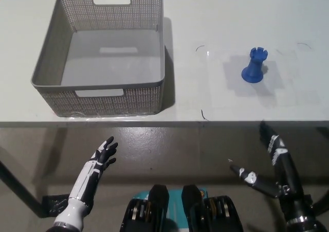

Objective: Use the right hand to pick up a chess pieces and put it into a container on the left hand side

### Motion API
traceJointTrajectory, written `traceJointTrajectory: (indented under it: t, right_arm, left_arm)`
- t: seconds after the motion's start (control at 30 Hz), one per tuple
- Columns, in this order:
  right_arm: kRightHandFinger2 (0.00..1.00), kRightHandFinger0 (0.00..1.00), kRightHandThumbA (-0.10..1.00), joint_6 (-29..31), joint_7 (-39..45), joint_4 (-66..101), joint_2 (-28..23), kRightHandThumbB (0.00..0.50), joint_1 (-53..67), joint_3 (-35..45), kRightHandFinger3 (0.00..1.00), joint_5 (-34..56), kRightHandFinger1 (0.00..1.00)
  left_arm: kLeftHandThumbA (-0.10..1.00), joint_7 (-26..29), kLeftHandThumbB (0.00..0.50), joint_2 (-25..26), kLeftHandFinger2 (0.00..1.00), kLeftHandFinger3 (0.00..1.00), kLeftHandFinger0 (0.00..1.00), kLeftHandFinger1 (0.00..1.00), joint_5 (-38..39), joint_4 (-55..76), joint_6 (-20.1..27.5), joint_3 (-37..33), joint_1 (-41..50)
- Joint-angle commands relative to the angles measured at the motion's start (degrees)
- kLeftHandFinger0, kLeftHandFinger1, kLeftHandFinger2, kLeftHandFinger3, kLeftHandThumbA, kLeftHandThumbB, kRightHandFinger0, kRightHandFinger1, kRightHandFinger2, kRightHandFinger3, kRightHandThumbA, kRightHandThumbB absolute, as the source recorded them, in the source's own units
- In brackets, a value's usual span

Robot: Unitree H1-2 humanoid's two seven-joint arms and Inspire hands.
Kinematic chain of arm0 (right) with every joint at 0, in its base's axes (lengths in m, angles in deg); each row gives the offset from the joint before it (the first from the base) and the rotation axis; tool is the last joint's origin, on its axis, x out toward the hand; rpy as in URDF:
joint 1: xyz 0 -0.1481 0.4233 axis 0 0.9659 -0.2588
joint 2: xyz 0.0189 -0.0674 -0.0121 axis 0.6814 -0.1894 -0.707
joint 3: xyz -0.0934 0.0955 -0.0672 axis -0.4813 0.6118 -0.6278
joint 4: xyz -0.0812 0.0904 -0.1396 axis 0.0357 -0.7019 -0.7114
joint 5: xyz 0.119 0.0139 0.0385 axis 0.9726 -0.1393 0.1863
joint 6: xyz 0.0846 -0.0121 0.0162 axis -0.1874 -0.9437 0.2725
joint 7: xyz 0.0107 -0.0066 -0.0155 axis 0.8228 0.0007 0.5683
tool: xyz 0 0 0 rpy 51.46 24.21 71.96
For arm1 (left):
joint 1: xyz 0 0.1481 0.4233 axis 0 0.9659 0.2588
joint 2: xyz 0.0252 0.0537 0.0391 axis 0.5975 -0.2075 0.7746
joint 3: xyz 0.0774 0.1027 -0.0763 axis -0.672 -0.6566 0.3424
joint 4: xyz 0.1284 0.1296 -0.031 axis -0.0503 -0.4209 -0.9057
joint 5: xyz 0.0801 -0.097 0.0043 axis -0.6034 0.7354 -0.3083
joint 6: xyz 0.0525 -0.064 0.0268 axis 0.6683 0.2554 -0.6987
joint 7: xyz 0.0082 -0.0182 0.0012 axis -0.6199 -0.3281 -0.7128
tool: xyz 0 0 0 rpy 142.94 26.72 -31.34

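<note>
Blue rook (254, 66) upright on tabletop (205, 16), prob. light, stiff plastic; grip narrow waist. Right hand (275, 165) fingers spread, empty.

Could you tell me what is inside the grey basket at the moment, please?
Nothing shows inside the grey basket: its floor looks bare. The near wall hides a strip of floor behind it. The blue rook stands on the table, apart.
</note>
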Motion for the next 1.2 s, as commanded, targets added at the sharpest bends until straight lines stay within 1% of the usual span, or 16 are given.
traceJointTrajectory:
  t: [0.0, 0.1, 0.17, 0.27, 0.3, 0.37, 0.43, 0.5, 0.53, 0.7, 0.77, 0.8, 0.97, 1.1, 1.13, 1.17]
  right_arm:
    - [1.0, 1.0, 1.0, 3.66, -3.63, 8.22, -0.37, 0.277, -3.34, 2.61, 1.0, -3.36, 1.0]
    - [1.0, 1.0, 1.0, 2.21, -4.54, 9.73, -0.33, 0.32, -6.24, 4.3, 1.0, -3.34, 1.0]
    - [1.0, 1.0, 1.0, 2.06, -5.39, 9.33, -0.33, 0.317, -7.9, 5.37, 1.0, -3.83, 1.0]
    - [1.0, 1.0, 1.0, -0.98, -5.1, 8.45, -0.97, 0.346, -10.92, 6.33, 1.0, -3.0, 1.0]
    - [1.0, 1.0, 1.0, -2.23, -5.1, 8.02, -1.26, 0.337, -11.96, 6.62, 1.0, -3.0, 1.0]
    - [1.0, 1.0, 1.0, -3.18, -4.82, 7.37, -1.59, 0.339, -12.95, 7.06, 1.0, -2.42, 1.0]
    - [1.0, 1.0, 1.0, -3.76, -4.4, 5.74, -2.34, 0.331, -14.52, 7.46, 1.0, -1.56, 1.0]
    - [1.0, 1.0, 1.0, -5.67, -3.84, 3.26, -3.33, 0.332, -17.59, 7.94, 1.0, -0.57, 1.0]
    - [1.0, 1.0, 1.0, -7.26, -4.14, 1.82, -3.81, 0.356, -19.25, 8.19, 1.0, -1.17, 1.0]
    - [1.0, 1.0, 1.0, -8.55, -3.83, -4.69, -5.05, 0.349, -25.1, 8.6, 1.0, -0.05, 1.0]
    - [1.0, 1.0, 1.0, -8.67, -3.93, -9.61, -5.88, 0.332, -28.96, 8.72, 1.0, 0.25, 1.0]
    - [1.0, 1.0, 1.0, -8.9, -4.16, -12.51, -6.31, 0.312, -31.01, 8.69, 1.0, -0.01, 1.0]
    - [1.0, 1.0, 1.0, -10.06, -4.61, -22.78, -7.6, 0.304, -38.09, 8.28, 1.0, -0.57, 1.0]
    - [1.0, 1.0, 1.0, -9.06, -5.27, -33.59, -8.21, 0.313, -44.41, 7.73, 1.0, -0.86, 1.0]
    - [1.0, 1.0, 1.0, -9.04, -5.5, -35.45, -8.34, 0.326, -45.51, 7.55, 1.0, -1.09, 1.0]
    - [1.0, 1.0, 1.0, -8.71, -5.92, -39.34, -8.38, 0.353, -47.65, 7.33, 1.0, -1.24, 1.0]
  left_arm:
    - [1.0, -0.64, 0.08, 0.67, 1.0, 1.0, 1.0, 1.0, -0.43, 1.93, 1.9, -0.27, -0.67]
    - [1.0, -0.64, 0.099, 0.76, 1.0, 1.0, 1.0, 1.0, -0.83, 1.64, 2.4, -0.35, -0.67]
    - [1.0, -0.71, 0.097, 0.56, 1.0, 1.0, 1.0, 1.0, -0.76, 1.46, 2.66, -0.48, -0.23]
    - [1.0, -0.56, 0.088, 0.41, 1.0, 1.0, 1.0, 1.0, -0.76, 1.63, 2.84, -0.48, 0.55]
    - [1.0, -0.51, 0.086, 0.46, 1.0, 1.0, 1.0, 1.0, -1.03, 1.69, 2.96, -0.6, 0.88]
    - [1.0, -0.78, 0.078, 0.43, 1.0, 1.0, 1.0, 1.0, -0.83, 1.83, 2.86, -0.77, 1.32]
    - [1.0, -0.71, 0.091, 0.35, 1.0, 1.0, 1.0, 1.0, -1.01, 1.94, 2.71, -0.9, 1.61]
    - [1.0, -0.5, 0.082, 0.38, 1.0, 1.0, 1.0, 1.0, -1.31, 1.56, 3.37, -0.92, 1.53]
    - [1.0, -0.77, 0.085, 0.43, 1.0, 1.0, 1.0, 1.0, -1.01, 1.63, 3.21, -0.93, 1.54]
    - [1.0, -0.57, 0.096, 0.51, 1.0, 1.0, 1.0, 1.0, -1.4, 1.9, 3.42, -0.86, 1.95]
    - [1.0, -0.63, 0.093, 0.51, 1.0, 1.0, 1.0, 1.0, -1.4, 1.69, 3.54, -0.85, 1.89]
    - [1.0, -0.67, 0.092, 0.55, 1.0, 1.0, 1.0, 1.0, -1.47, 1.74, 3.4, -0.88, 1.91]
    - [1.0, -0.88, 0.095, 0.59, 1.0, 1.0, 1.0, 1.0, -1.41, 1.62, 3.33, -0.94, 1.88]
    - [1.0, -1.15, 0.115, 0.54, 1.0, 1.0, 1.0, 1.0, -1.0, 1.71, 3.34, -1.0, 2.22]
    - [1.0, -0.97, 0.115, 0.48, 1.0, 1.0, 1.0, 1.0, -1.2, 1.61, 3.42, -0.99, 2.06]
    - [1.0, -0.9, 0.106, 0.51, 1.0, 1.0, 1.0, 1.0, -1.45, 1.47, 3.66, -1.08, 1.96]
